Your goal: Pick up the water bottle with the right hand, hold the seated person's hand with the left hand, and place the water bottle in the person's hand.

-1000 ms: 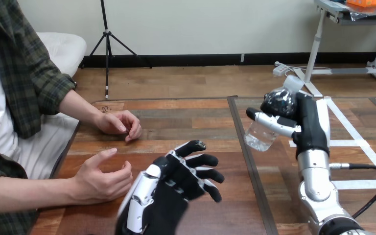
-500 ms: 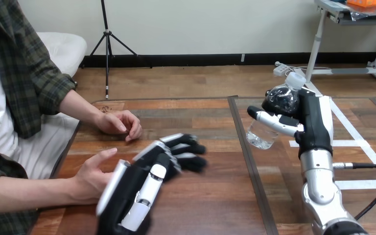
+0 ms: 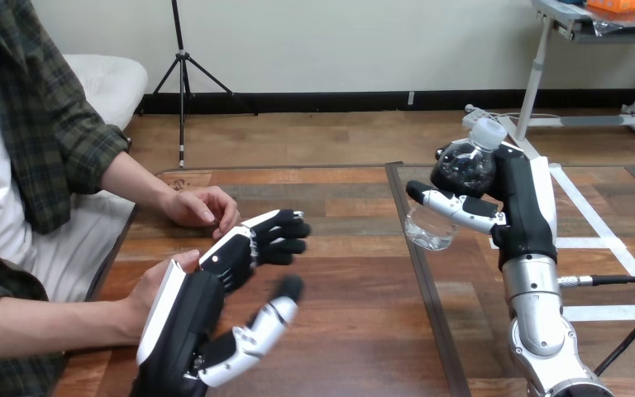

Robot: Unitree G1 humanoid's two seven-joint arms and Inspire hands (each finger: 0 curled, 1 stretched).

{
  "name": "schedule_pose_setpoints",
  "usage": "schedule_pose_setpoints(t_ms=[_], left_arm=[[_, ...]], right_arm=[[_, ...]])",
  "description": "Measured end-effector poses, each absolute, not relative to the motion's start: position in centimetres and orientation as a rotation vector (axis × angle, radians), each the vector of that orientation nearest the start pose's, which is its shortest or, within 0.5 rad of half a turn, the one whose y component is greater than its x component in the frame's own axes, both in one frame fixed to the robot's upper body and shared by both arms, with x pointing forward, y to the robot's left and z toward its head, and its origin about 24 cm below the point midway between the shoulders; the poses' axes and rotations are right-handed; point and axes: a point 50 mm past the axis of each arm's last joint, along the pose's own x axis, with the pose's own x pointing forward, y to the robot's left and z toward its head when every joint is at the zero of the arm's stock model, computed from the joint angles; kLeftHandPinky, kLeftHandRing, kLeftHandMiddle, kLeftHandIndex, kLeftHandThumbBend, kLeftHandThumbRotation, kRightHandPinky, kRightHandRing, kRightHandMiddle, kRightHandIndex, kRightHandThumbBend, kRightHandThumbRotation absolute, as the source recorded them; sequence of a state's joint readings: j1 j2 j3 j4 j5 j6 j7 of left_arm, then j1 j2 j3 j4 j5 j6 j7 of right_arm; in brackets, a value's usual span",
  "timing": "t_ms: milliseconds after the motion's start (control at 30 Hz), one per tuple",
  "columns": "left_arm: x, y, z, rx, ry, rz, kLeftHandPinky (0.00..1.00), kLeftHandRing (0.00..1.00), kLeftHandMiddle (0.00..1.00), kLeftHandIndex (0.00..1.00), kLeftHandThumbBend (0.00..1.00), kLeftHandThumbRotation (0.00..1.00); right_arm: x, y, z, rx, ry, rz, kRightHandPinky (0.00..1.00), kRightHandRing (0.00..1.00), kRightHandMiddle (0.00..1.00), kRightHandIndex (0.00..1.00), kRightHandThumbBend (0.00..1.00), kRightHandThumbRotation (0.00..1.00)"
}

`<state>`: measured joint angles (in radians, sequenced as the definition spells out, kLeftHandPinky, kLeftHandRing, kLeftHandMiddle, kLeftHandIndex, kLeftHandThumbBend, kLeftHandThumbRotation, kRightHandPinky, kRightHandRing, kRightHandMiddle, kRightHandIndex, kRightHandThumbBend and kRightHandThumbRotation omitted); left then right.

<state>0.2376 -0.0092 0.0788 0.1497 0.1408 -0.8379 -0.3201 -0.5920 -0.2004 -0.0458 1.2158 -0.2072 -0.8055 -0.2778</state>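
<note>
My right hand [image 3: 522, 207] is shut on the clear water bottle [image 3: 461, 169] and holds it tilted above the table's right half, its white cap up and to the right. My left hand [image 3: 207, 298] is open at the lower left, fingers stretched toward the far side and thumb spread to the right. It stands right in front of the person's near hand [image 3: 155, 285] and hides most of it; I cannot tell whether they touch. None of my fingers curl round that hand. The person's far hand [image 3: 200, 207] rests loosely curled on the table.
The wooden table [image 3: 355, 331] has a dark seam [image 3: 422, 273] running front to back between my hands. White tape lines [image 3: 595, 240] mark its right part. The person's forearm [image 3: 41, 322] lies along the lower left edge.
My left hand has swung left and rolled over, from the table's middle to right in front of the person's near hand. My right hand has brought the bottle slightly left.
</note>
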Motion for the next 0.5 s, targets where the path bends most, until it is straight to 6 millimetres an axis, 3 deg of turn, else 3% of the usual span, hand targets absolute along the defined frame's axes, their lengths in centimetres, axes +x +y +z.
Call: schedule_pose_setpoints(t_ms=[500], left_arm=[[17.8, 16.5, 2.9, 0.645, -0.354, -0.167, 0.68, 0.8, 0.84, 0.83, 0.93, 0.0]], right_arm=[[31.8, -18.6, 1.4, -0.322, -0.166, -0.07, 0.39, 0.44, 0.49, 0.51, 0.74, 0.0]])
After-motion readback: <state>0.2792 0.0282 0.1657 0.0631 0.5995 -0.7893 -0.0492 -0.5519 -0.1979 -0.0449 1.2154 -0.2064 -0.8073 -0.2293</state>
